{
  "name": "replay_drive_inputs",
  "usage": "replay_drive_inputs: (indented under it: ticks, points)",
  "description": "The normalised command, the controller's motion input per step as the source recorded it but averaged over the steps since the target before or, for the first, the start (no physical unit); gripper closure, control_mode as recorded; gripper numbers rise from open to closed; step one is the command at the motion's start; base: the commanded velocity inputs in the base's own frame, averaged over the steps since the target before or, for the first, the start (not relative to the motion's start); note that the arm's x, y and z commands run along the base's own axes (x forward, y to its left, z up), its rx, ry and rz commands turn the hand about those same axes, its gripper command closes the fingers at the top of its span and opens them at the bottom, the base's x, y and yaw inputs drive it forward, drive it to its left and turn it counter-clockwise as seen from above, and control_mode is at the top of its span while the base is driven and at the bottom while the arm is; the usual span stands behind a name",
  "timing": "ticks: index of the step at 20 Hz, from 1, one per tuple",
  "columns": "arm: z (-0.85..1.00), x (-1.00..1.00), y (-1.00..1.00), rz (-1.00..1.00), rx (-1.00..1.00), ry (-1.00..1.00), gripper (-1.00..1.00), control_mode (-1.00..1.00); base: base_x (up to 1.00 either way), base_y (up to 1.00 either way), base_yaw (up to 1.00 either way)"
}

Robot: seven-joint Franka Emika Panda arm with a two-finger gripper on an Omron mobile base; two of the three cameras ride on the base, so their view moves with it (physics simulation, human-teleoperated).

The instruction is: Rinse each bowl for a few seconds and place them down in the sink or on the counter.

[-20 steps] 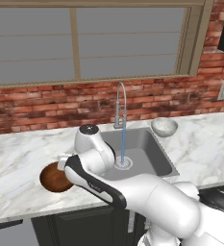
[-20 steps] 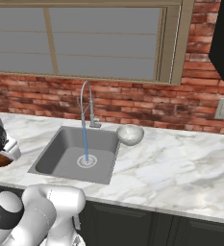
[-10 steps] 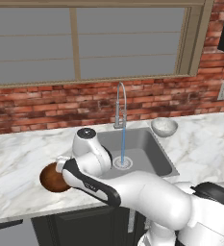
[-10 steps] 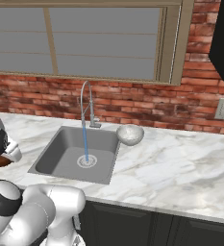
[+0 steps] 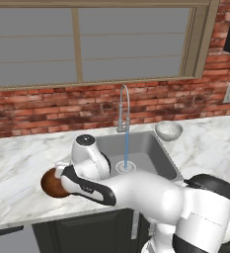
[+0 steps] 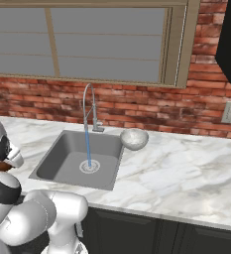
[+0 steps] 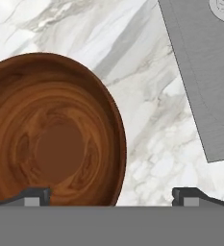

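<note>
In the hand view the wooden bowl (image 7: 53,134) fills the 9 o'clock side, resting on the marble counter (image 7: 147,120). The gripper (image 7: 111,194) hovers with its fingers spread wide, empty, one tip over the bowl's rim. The sink (image 7: 202,72) sits at 2 o'clock; the pale bowl (image 5: 168,130) rests beside its far right corner.

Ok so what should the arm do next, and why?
Probably lower the end effector so one finger goes inside the brown bowl and one outside its rim, then close. The jaws stand wide open with the rim's right edge between the fingertips, the bowl sits free on the counter, and water already runs into the sink.
</note>
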Motion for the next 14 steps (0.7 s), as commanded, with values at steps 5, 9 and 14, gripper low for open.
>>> replay_drive_inputs:
  ticks: [5,9,14]
  points:
    - [-0.20,0.17,0.11,0.00,0.00,0.00,-1.00,-1.00,0.00,0.00,0.00]
    - [-0.20,0.15,0.11,0.00,0.00,0.00,-1.00,-1.00,0.00,0.00,0.00]
    - [-0.20,0.13,0.13,0.00,0.01,0.00,1.00,-1.00,0.00,0.00,0.00]
